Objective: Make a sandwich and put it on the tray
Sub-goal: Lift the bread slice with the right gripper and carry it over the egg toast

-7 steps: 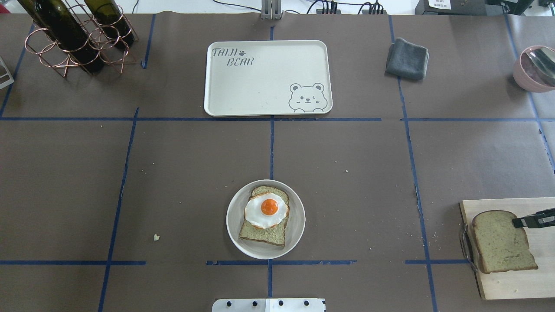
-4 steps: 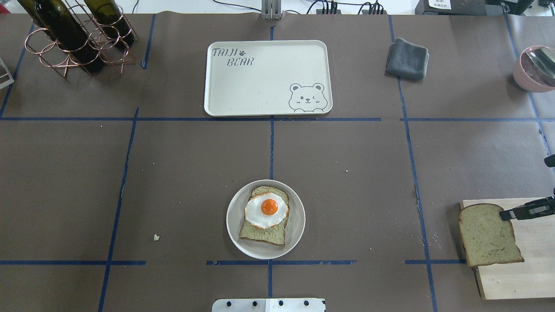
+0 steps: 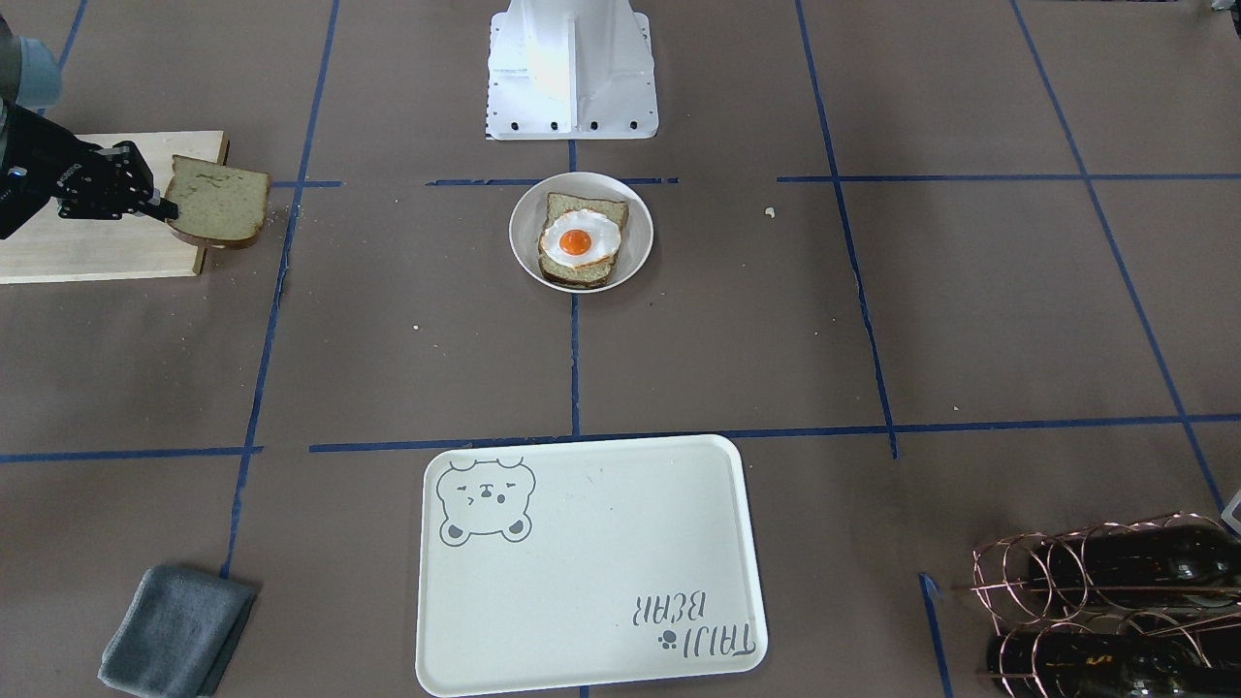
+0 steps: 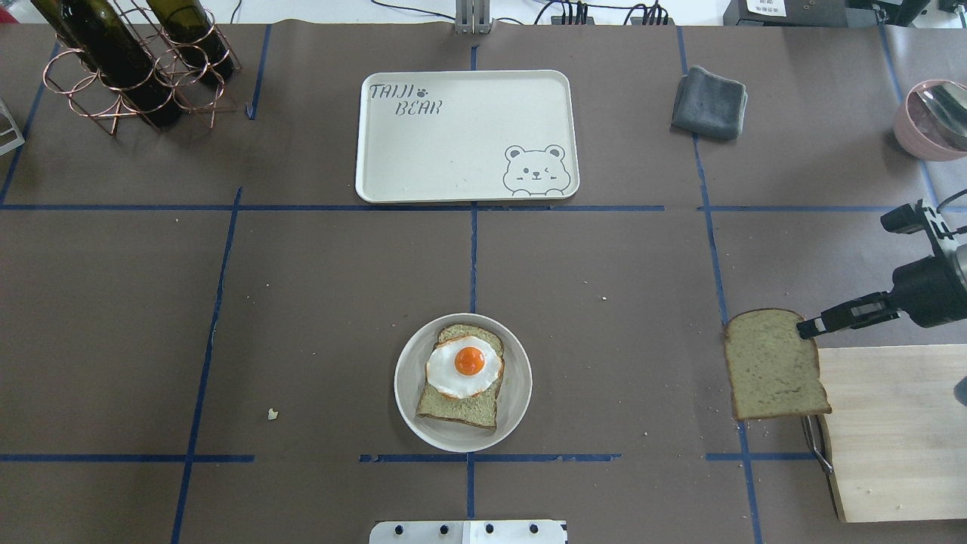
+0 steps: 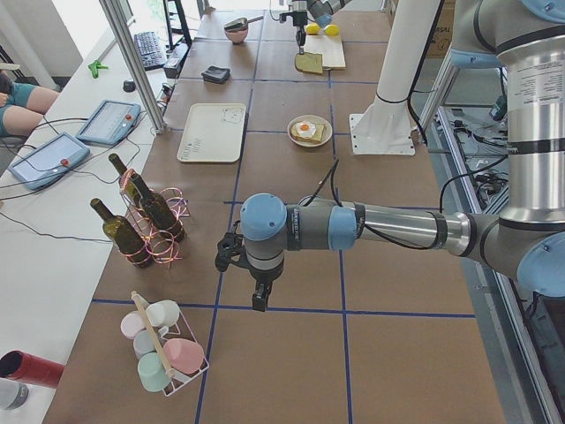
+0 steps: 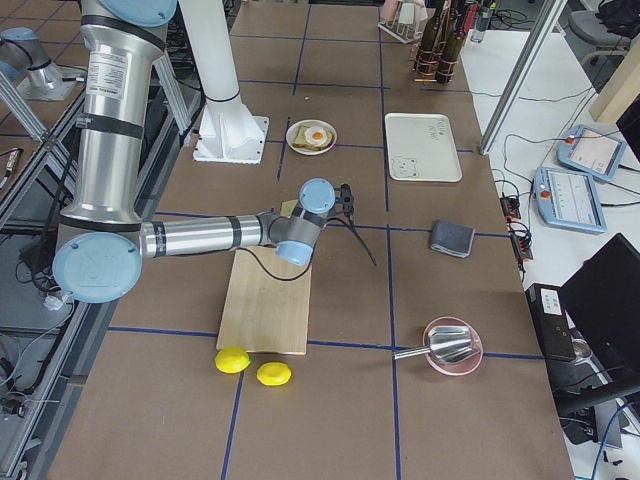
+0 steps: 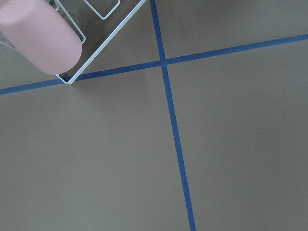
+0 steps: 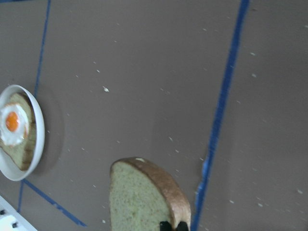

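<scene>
1. The second bread slice (image 4: 770, 363) is found shifted since a second ago. It was over the cutting board (image 4: 891, 431) at the lower right edge of the overhead frame, and it is now held left of the board's edge and higher in the frame, above bare table
2. The slice is pinched at one upper corner by the right gripper (image 4: 803, 327), whose fingers are pressed together on the crust (the slice is kept nearly flat)
3. The shift is judged to be a carry toward the bowl (image 4: 517, 393) at lower centre, where the first slice (image 4: 461, 409) and the fried egg (image 4: 464, 367) are seen unmoved. The topping step is not yet done, and nothing of the sandwich is on the tray (image 4: 453, 151) at upper centre
4. The left gripper (image 5: 258, 303) is shown only in the left side view, low and centre, so whether it is spread or closed cannot be told
5. "TAIJI BEAR" is read in grey at the tray's upper left corner, with a paw print beside it. Small lettering on the right gripper's body cannot be read
</scene>
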Robot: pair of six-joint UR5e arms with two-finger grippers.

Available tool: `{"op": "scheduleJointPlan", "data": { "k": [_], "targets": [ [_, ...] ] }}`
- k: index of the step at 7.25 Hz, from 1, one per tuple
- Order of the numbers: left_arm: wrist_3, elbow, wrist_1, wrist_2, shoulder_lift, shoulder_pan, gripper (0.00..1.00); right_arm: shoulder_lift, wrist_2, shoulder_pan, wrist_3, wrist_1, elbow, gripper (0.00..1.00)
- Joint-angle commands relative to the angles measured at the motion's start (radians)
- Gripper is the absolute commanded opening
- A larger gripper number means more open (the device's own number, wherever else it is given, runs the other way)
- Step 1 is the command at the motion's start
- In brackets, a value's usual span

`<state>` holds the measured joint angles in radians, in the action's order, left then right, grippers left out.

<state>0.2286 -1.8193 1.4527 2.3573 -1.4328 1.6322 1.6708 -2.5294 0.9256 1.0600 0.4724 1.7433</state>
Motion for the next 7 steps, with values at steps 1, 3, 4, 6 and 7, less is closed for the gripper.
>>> {"op": "scheduleJointPlan", "data": {
  "k": [1, 3, 4, 6, 7],
  "targets": [
    [0.000, -0.002, 0.000, 0.004, 0.000, 0.000, 1.00, -0.202, 0.044, -0.101, 0.191, 0.005, -0.016, 0.00],
    [0.000, 0.000, 0.002, 0.005, -0.001, 0.000, 1.00, -0.345, 0.160, -0.235, 0.233, 0.037, -0.041, 0.00],
    [0.000, 0.000, 0.002, 0.005, -0.003, 0.000, 1.00, -0.418, 0.251, -0.298, 0.308, 0.081, -0.041, 0.00],
    [0.000, 0.002, 0.002, 0.005, -0.005, 0.000, 1.00, -0.471, 0.493, -0.449, 0.399, 0.089, -0.042, 0.00],
    [0.000, 0.002, 0.002, 0.005, -0.005, 0.000, 1.00, -0.480, 0.550, -0.473, 0.400, 0.109, -0.047, 0.00]
  ]
}}
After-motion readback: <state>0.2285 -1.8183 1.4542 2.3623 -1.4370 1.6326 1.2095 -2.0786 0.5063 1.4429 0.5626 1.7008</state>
